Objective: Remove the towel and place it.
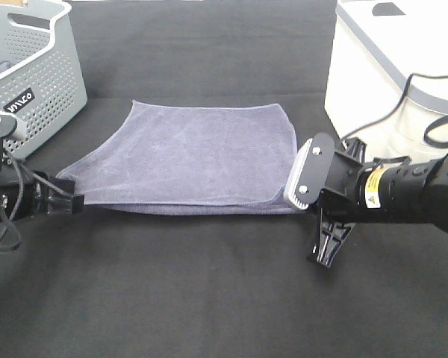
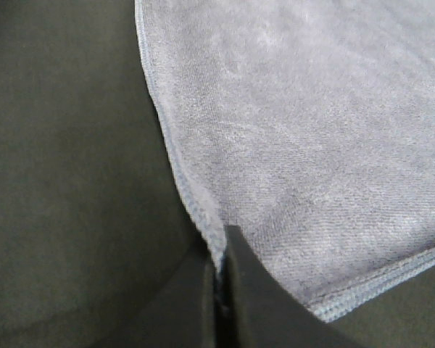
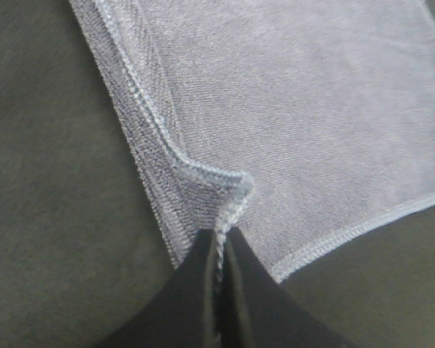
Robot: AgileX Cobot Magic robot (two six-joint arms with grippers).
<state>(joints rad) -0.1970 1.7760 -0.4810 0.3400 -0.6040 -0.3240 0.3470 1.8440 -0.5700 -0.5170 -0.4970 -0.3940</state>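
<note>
On the far left, the grey perforated basket (image 1: 37, 82) is standing apart from the work. Next to it, the left gripper (image 1: 76, 203) is pinching the near left corner of the towel (image 1: 194, 156), with its jaws closed tight on the cloth. The towel is lying spread on the black table cover (image 1: 209, 298), between the basket and the white container (image 1: 388, 67). It is looking folded in two, because a second layer is showing along the near edge. The right gripper (image 1: 293, 200) is clamping the near right corner in the same way, fully closed on it.

I am judging that the step in hand is laying the towel down. To do it well, both arms should be holding the corners at one height and with light tension, so that no wrinkle is forming. Then both should be letting go together and drawing straight back, not dragging the hem.

The high camera is giving the whole outline and both arms, but it is hiding the grip itself. The left wrist camera is showing the black fingertips (image 2: 254, 304) meeting exactly on the stitched hem (image 2: 167, 152). The right wrist camera is showing the hem bunching into a small peak (image 3: 239, 181) at the jaws; whether both layers are inside I cannot tell
</note>
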